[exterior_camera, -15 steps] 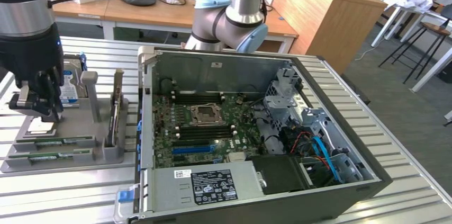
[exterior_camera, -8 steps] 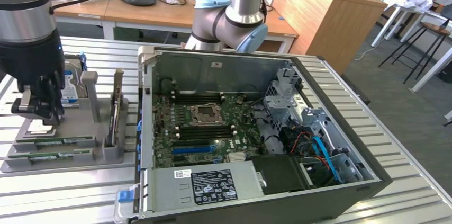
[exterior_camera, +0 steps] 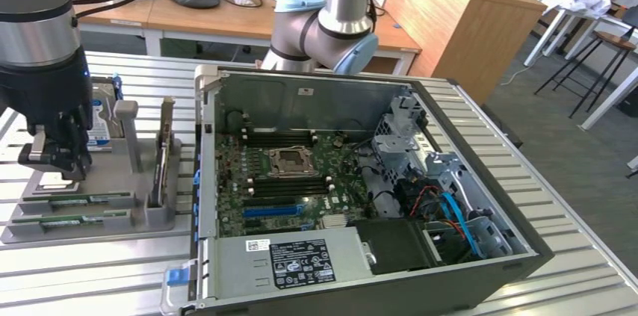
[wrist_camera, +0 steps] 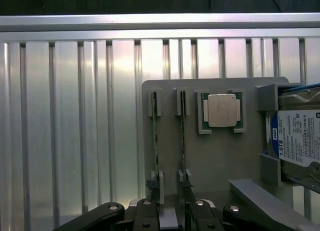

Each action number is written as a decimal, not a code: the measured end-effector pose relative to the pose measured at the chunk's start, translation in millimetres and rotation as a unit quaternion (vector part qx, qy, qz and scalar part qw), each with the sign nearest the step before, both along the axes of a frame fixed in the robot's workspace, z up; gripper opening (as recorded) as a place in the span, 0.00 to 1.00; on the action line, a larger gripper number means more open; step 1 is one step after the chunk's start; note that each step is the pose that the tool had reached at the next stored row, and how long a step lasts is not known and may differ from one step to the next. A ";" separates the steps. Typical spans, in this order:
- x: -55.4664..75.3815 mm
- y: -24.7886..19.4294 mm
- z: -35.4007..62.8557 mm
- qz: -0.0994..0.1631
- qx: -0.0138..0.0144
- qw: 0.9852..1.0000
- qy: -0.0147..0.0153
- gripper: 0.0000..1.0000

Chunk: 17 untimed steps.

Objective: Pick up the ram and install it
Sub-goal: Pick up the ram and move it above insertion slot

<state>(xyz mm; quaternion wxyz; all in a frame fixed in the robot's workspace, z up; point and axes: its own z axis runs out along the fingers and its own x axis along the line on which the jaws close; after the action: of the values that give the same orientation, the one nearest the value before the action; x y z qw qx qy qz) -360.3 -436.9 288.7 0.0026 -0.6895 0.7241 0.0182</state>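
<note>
Nearest, at eight o'clock in the exterior view, a grey plastic holder (exterior_camera: 140,219) on a ribbed aluminium table (exterior_camera: 90,271) carries a thin green circuit-board ram stick (exterior_camera: 72,220) and a second ram stick (exterior_camera: 78,199), both on edge in slots. Just above, at nine o'clock, the black gripper (exterior_camera: 55,163) hangs, fingers (exterior_camera: 36,155) spread and empty. Behind stands a silver hard drive (exterior_camera: 100,125); at three o'clock, an open black computer case (exterior_camera: 299,99).

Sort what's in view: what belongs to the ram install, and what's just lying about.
For the job:
- end effector, over the grey holder
- ram stick and second ram stick, in the holder's slots
- open computer case with its motherboard

Lying about:
- hard drive
- processor chip
- expansion card, upright on the same holder
</note>
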 end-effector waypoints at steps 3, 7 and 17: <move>0.0 0.0 -0.1 0.000 0.000 1.000 0.000 0.30; 0.0 0.0 -0.1 0.000 0.000 1.000 0.000 0.31; 0.0 0.0 -10.7 0.000 0.000 1.000 0.000 0.37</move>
<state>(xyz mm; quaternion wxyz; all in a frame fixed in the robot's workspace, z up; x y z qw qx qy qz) -360.4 -436.8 278.1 0.0028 -0.6894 0.7241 0.0183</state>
